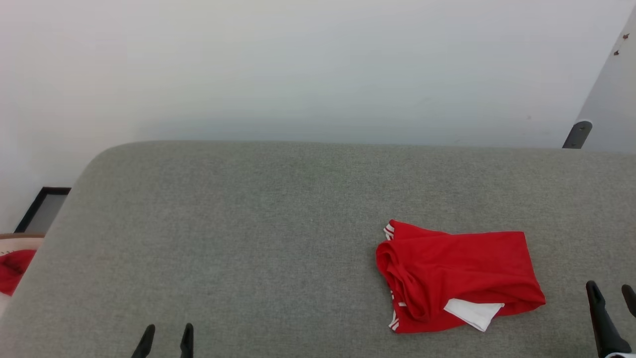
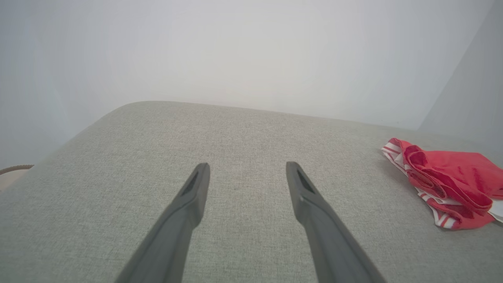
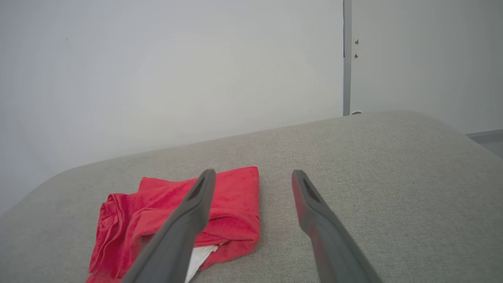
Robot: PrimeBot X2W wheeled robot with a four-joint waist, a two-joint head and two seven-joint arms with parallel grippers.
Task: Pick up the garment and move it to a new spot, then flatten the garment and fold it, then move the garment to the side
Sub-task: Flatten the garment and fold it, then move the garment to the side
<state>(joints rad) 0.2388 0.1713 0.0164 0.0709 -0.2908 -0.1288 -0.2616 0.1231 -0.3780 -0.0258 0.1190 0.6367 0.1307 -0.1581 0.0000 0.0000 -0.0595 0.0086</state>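
Observation:
The garment point(image 1: 457, 278) lies folded into a compact red bundle on the right part of the grey padded surface point(image 1: 278, 209), with white-striped trim at its left edge and a white sleeve corner poking out in front. The left wrist view has the garment point(image 2: 448, 184) at its right edge; in the right wrist view the garment point(image 3: 232, 212) lies behind my left finger, showing on both sides of it. My left gripper point(image 1: 166, 340) hovers open at the lower left, far from the garment. My right gripper point(image 1: 610, 297) stands open at the lower right, a little to the garment's right, nothing between its fingers.
A basket point(image 1: 20, 243) holding a plain red cloth point(image 1: 14, 271) sits off the surface's left edge, beside a dark frame point(image 1: 42, 209) on the floor. A white wall rises behind the surface. A grey post point(image 1: 576, 134) stands at the back right.

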